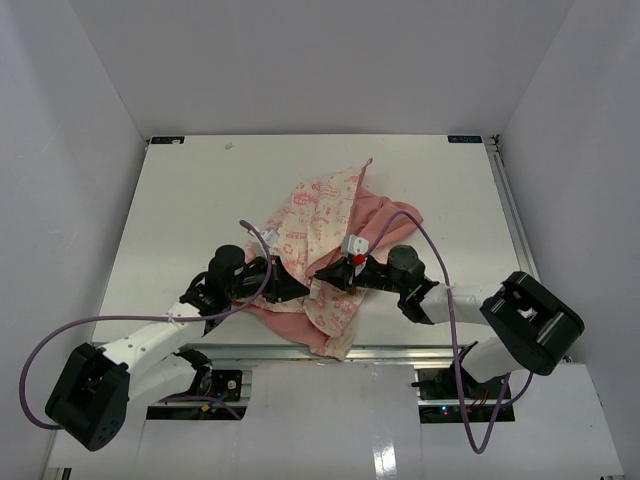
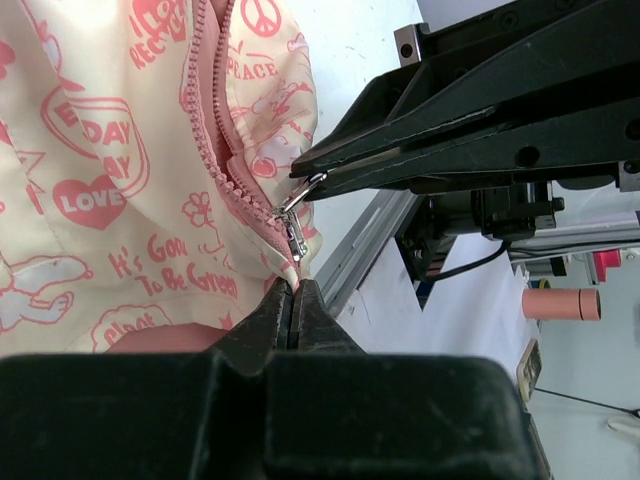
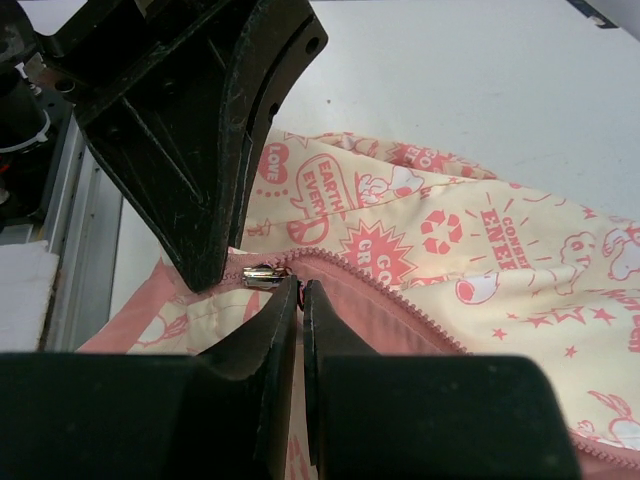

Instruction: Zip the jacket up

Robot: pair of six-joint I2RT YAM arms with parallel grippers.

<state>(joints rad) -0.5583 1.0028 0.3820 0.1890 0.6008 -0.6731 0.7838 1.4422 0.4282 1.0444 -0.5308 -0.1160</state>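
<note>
The jacket [image 1: 320, 215] lies rumpled on the desk [image 1: 200, 200], its bottom hem caught between the two end effectors and the rest spread out beyond their tips. The left end effector [image 2: 291, 300] has its fingers pressed together on the hem fabric right under the zipper slider [image 2: 294, 232]. The right end effector [image 2: 312, 178] comes in from the opposite side, tips nearly touching the left one's, and looks to be pinching the little metal zipper pull [image 2: 300, 195] just above that slider. From where I stand the garment looks light and floppy, thin printed cloth over a pink lining, so I'd expect it to bunch and slide along rather than resist a tug. That makes the left hold on the hem the anchor, I'd say, keeping the zipper teeth [image 2: 215, 150] taut ahead of the slider. The pull is small, smooth and hinged, likely to swivel or slip out of a pinch, so a firm grip close to its root seems wise. With the slider so near the hem, most of the run looks yet to be closed.
</note>
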